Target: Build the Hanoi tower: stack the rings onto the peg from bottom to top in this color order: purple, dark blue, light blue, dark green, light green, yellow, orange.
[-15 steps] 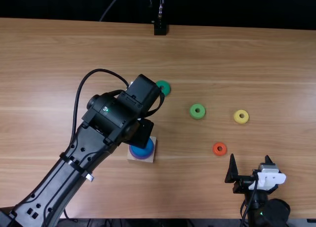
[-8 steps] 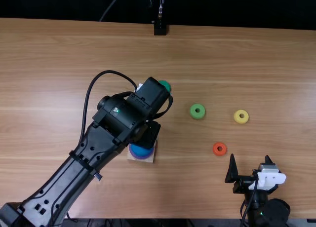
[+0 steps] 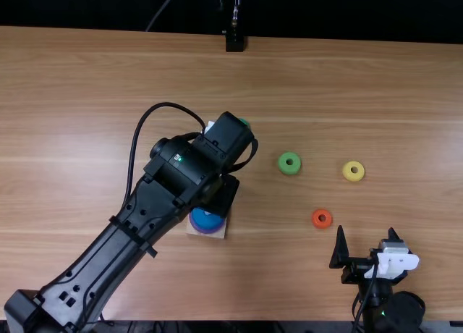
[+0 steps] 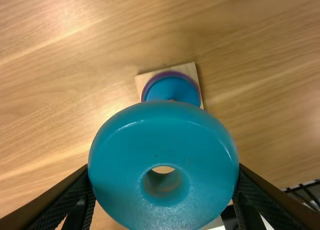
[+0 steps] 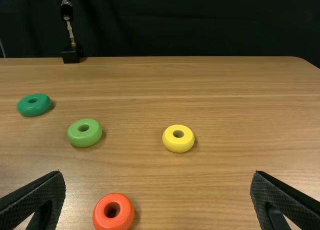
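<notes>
Left arm [image 3: 189, 163] shifted slightly toward top view's right. Left gripper [image 4: 164, 174] clasps light blue ring [image 4: 205, 150] near wooden base [image 4: 190, 69]; right gripper [image 5: 158, 173] spread, empty. Ring probably light, stiff, slick; best pinched across outer sides. It partly masks dark blue ring [image 4: 165, 89]; dark green ring [image 3: 245, 121] mostly arm-covered.

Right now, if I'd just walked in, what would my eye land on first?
Probably the black left arm, slanting over the table's left half. Its tool grips a glossy light blue ring, near the wooden base bearing purple and dark blue rings. Next, the vivid orange ring on the table before the right tool.
</notes>
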